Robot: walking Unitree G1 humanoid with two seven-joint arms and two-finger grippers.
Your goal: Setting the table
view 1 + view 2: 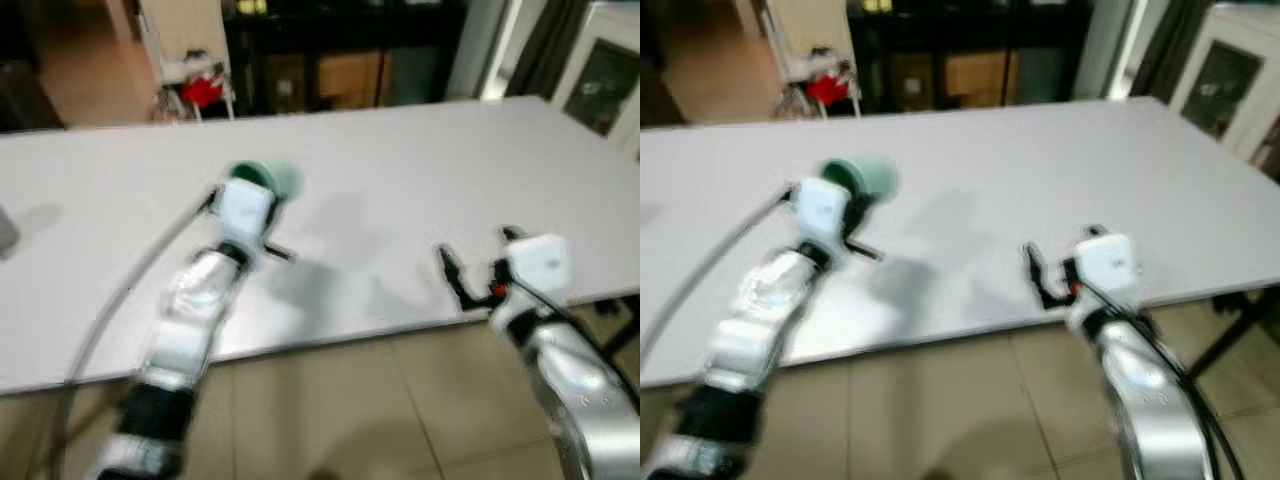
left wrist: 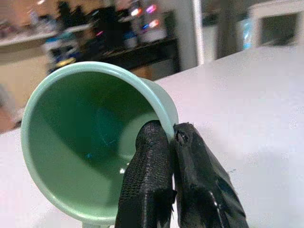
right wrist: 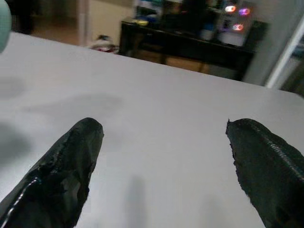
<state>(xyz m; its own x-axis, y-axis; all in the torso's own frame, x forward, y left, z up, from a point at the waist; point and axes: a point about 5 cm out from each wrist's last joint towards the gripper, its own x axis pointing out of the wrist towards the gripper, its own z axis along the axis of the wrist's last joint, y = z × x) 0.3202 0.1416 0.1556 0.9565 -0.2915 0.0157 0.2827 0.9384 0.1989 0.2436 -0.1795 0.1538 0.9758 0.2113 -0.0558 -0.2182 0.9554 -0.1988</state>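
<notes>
A pale green cup (image 2: 95, 137) is held tilted above the white table (image 1: 400, 160), its mouth facing the wrist camera. My left gripper (image 2: 172, 135) is shut on the cup's rim, one finger inside and one outside. From the head the cup (image 1: 268, 178) shows just beyond the left wrist, left of the table's middle. My right gripper (image 1: 475, 270) stands open near the table's front edge on the right, nothing between its fingers (image 3: 71, 161).
A dark cabinet (image 1: 340, 60) and a chair with a red item (image 1: 200, 90) stand beyond the far edge. A white cabinet (image 1: 610, 70) is at the far right. Tiled floor (image 1: 350, 410) lies below the near edge.
</notes>
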